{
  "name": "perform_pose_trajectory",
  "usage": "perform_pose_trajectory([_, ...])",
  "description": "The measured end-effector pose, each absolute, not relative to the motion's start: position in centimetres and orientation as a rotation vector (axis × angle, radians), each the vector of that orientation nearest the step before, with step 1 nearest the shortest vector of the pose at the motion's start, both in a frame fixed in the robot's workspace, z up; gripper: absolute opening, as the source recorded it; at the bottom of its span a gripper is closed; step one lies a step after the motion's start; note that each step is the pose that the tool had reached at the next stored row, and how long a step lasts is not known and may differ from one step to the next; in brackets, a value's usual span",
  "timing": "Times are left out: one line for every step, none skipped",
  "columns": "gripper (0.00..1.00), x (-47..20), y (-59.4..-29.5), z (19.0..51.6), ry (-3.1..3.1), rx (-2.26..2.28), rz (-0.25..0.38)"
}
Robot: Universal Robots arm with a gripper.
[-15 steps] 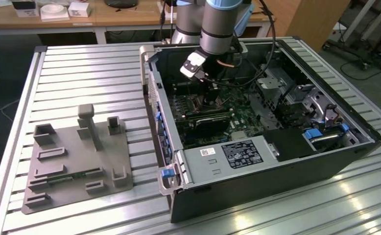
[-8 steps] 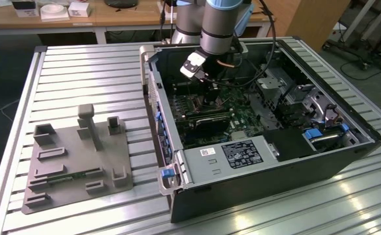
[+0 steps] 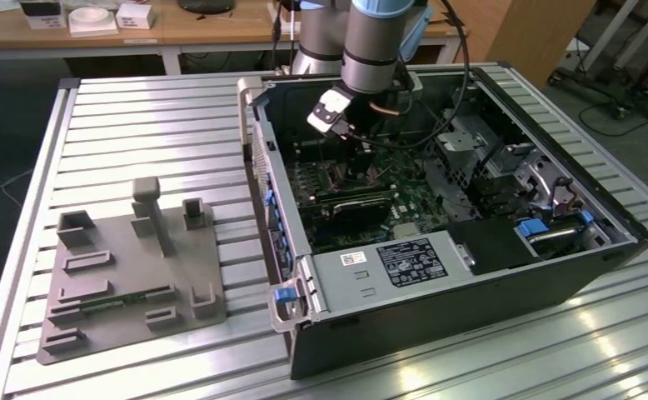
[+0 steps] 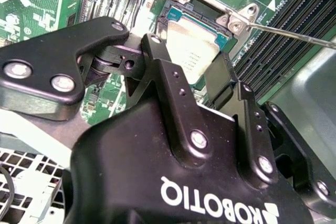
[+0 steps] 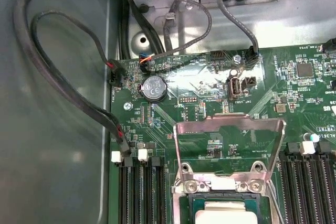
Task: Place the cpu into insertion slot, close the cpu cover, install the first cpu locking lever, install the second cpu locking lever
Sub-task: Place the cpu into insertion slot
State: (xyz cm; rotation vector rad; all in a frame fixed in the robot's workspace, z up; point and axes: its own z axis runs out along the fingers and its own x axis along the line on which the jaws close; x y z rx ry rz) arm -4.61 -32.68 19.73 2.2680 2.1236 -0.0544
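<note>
Ext. view, left to right: grey tray (image 3: 135, 275) on the table (image 3: 135, 117), then the open pc case (image 3: 436, 312), w/ the arm (image 3: 371, 50) reaching down into it over the green board. The slot is hidden under the wrist there. The second wrist view gives what that one can't: gripper (image 4: 185, 55) right over the slot (image 4: 176, 10), fingers (image 4: 170, 80) drawn in to about cpu width. One tip sits against each side edge of the cpu (image 4: 198, 38), so it looks gripped. The cpu lies flat inside the slot, silver top up. Just beside a slot corner a thin lever (image 4: 294, 34) angles away, not latched down. The first wrist view adds the cover (image 5: 228, 125): swung open, standing back from the slot on its hinge, board showing thru its window. A coin cell (image 5: 155, 86) sits beyond the cover, well apart from the slot, and ram slots (image 5: 139, 192) run alongside the slot. The cpu shows there too, seated in the slot below the cover's hinge.
</note>
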Motion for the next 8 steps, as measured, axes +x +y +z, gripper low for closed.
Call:
perform_pose_trajectory([0.53, -4.61, -32.68, 19.68, 2.124, 2.268, -0.054])
perform_pose_trajectory([0.53, -4.60, -32.69, 19.64, 2.124, 2.268, -0.054])
perform_pose_trajectory([0.53, -4.59, -32.69, 19.62, 2.124, 2.268, -0.055])
perform_pose_trajectory([0.53, -4.59, -32.69, 19.59, 2.124, 2.268, -0.055])
perform_pose_trajectory([0.53, -4.59, -32.69, 19.56, 2.124, 2.268, -0.055])
perform_pose_trajectory([0.53, -4.58, -32.69, 19.55, 2.124, 2.268, -0.055])
perform_pose_trajectory([0.53, -4.58, -32.69, 19.53, 2.124, 2.268, -0.054])
perform_pose_trajectory([0.53, -4.57, -32.68, 19.53, 2.124, 2.268, -0.054])
